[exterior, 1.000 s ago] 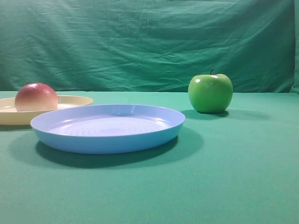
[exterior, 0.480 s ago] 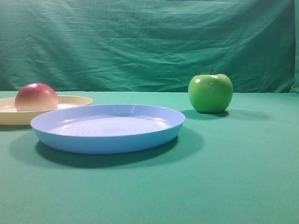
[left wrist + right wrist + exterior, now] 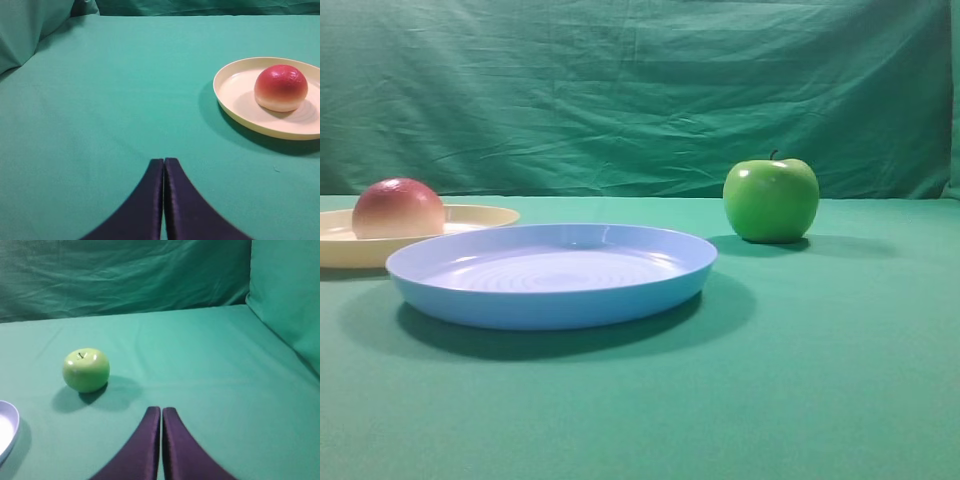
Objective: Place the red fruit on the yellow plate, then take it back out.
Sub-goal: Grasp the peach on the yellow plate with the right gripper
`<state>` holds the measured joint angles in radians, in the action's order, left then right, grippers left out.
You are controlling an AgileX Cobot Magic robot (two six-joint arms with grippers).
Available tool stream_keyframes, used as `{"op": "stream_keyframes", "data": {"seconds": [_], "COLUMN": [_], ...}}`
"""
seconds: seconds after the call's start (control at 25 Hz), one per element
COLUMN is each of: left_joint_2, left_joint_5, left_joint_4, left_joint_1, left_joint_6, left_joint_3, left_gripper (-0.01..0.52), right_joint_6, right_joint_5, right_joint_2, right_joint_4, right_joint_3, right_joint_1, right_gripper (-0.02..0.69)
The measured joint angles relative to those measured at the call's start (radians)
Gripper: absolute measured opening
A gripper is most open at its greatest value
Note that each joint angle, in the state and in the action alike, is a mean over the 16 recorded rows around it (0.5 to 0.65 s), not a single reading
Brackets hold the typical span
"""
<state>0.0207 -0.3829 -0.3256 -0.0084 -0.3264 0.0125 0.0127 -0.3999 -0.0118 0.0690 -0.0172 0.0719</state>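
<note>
Your left gripper (image 3: pixel 163 162), fingers pressed together, faces the red fruit (image 3: pixel 280 87) on the yellow plate (image 3: pixel 235 97): likely smooth, slippery, best gripped across its middle.

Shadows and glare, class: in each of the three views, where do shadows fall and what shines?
Exterior high: the blue plate casts a shadow to the right; the green apple shows glare. Left wrist: the yellow plate shades the cloth on its left. Right wrist: the apple's shadow spreads right.
</note>
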Motion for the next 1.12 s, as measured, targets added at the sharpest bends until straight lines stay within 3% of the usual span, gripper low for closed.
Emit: {"op": "stream_keyframes", "data": {"seconds": [0.68,1.12], "left_joint_2": [0.0,0.0], "left_joint_5": [0.0,0.0], "left_joint_4": [0.0,0.0], "left_joint_1": [0.0,0.0], "left_joint_6": [0.0,0.0], "left_joint_3": [0.0,0.0], "left_gripper": [0.0,0.0], "right_joint_6": [-0.001,0.008], "right_joint_5": [0.099,0.072], "right_joint_2": [0.006,0.187], "right_joint_4": [0.015,0.035], "right_joint_3": [0.032,-0.215], "right_joint_1": [0.0,0.004], "right_gripper": [0.0,0.0]}}
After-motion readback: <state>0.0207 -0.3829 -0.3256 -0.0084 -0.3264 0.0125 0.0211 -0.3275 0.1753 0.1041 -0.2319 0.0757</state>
